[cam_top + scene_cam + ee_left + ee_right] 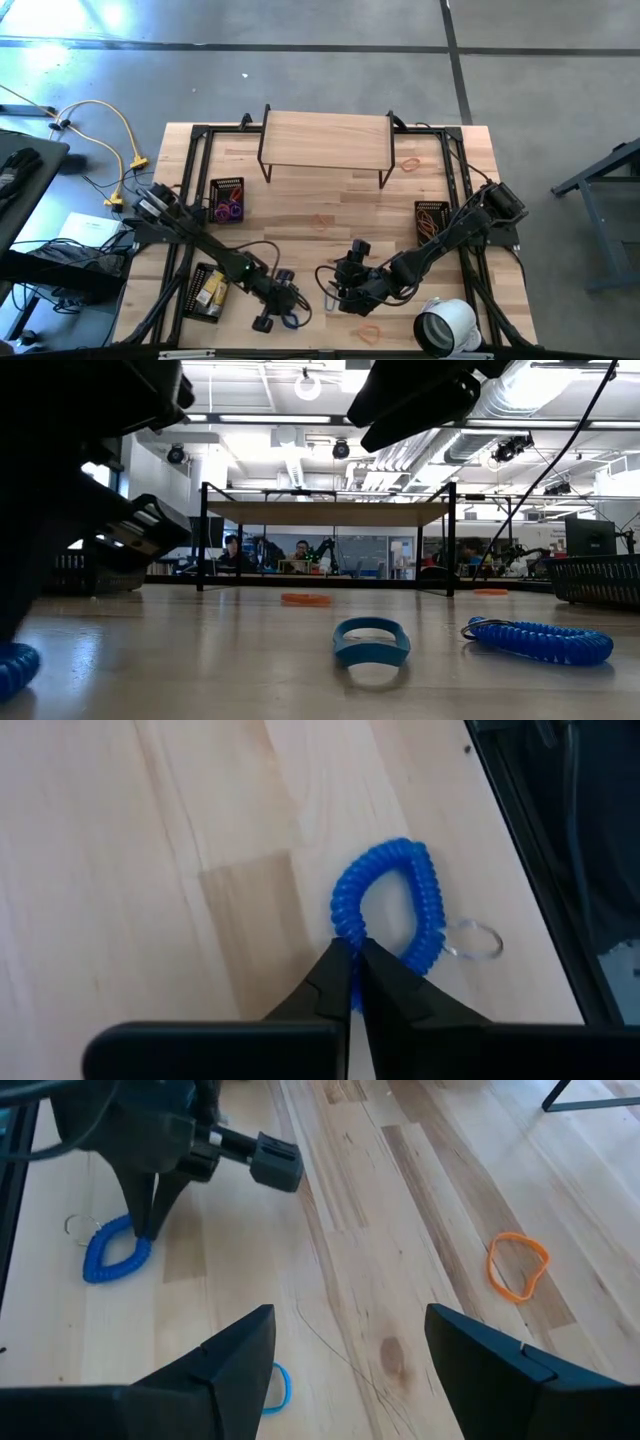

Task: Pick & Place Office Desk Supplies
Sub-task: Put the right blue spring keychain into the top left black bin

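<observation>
A blue spiral coil loop [395,900] with a small metal ring [470,938] lies on the wooden table near its near edge [291,320]. My left gripper [352,960] is shut on it and also shows in the right wrist view [145,1230]. My right gripper [345,1350] is open and empty, above the table to the right of the left gripper [338,292]. A small blue band [278,1385] lies on the table under it [371,640]. A thin orange band [517,1265] lies farther off. Another blue coil [540,642] lies flat in the low view. My left gripper pinches the coil's strand [345,925] between its two fingertips, on the side of the loop nearest the gripper. The fingers come slanting down from above. The coil lies flat on the table, its ring end away from the fingers.
A raised wooden shelf [325,140] stands at the far edge. Black mesh baskets stand at the left [228,200], [210,292] and right [432,218]. A large white container sits at the near right. Orange bands [320,222], [368,333], [408,163] lie loose.
</observation>
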### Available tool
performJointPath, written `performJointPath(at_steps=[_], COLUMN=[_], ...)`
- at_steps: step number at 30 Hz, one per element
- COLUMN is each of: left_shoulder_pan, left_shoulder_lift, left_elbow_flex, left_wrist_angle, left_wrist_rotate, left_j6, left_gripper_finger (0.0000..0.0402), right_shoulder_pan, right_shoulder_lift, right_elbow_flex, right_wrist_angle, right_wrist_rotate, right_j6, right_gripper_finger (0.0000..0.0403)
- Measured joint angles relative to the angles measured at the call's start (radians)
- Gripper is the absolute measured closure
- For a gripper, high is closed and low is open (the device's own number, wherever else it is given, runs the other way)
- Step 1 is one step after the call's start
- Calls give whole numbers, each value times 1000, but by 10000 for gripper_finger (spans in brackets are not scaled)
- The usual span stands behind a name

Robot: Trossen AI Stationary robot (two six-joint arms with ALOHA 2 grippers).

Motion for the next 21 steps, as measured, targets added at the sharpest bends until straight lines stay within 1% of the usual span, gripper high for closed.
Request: performJointPath(at_steps=[2,6,13,17,21], left_shoulder_pan=[-4,-15,-49,-61,-60], left_shoulder_lift=[-16,-51,-129,-196,-300], left_elbow_flex=[-1,-2,21,38,66], left_wrist_angle=[-30,-90,-229,-301,-472], left_wrist_rotate=[-4,-43,-190,-258,-338], left_j6=[0,0,-1,-16,-68], left_gripper_finger=[399,399,400,400,400], right_shoulder_pan=[0,0,0,-1,-1], right_shoulder_lift=[0,0,0,0,0], right_elbow_flex=[0,0,0,0,0], right_wrist_angle=[0,-3,-3,-3,-3], right_wrist_rotate=[0,0,0,0,4], right_j6=[0,-3,-3,-3,-3], right_gripper_finger=[156,156,156,156,156])
